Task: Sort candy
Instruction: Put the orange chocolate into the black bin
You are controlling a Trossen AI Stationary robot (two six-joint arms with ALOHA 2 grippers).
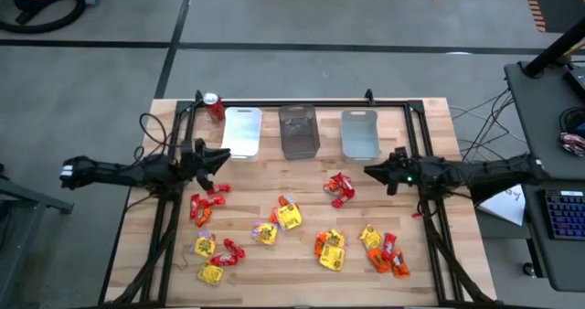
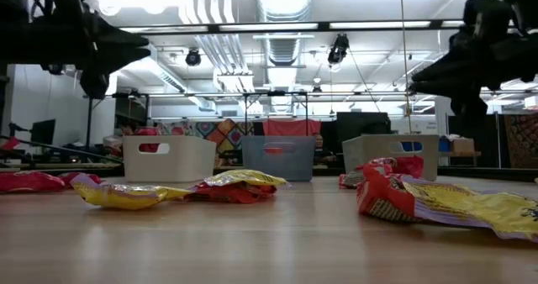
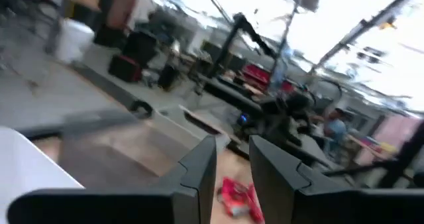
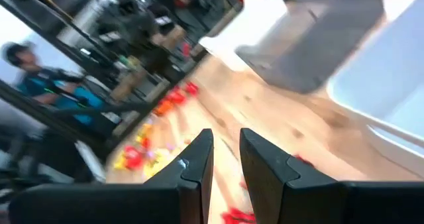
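Your two dark arms hang above a pale butcher-block wooden worktop (image 1: 302, 176) framed by a black metal rig, in a workshop with a grey concrete floor. The left pincer (image 1: 219, 157) sits over the worktop's left side, its fingers (image 3: 199, 177) a narrow gap apart with nothing between them. The right pincer (image 1: 373, 171) faces it from the right side, equally narrow and empty, fingers (image 4: 195, 164) near parallel.

Along the far edge stand three rectangular plastic bins: a white one (image 1: 242, 132), a dark translucent grey one (image 1: 299, 132) and a pale grey one (image 1: 360, 133). A red soda can with a silver top (image 1: 215, 106) stands at the far left corner.

The small shiny wrapped candy packets in yellow, orange and red (image 1: 289, 216) lie scattered loose across the near half of the worktop, none in any bin.

Beyond the worktop, you see ceiling ducts, strip lights, cluttered benches and a person in a teal top (image 4: 50, 85).
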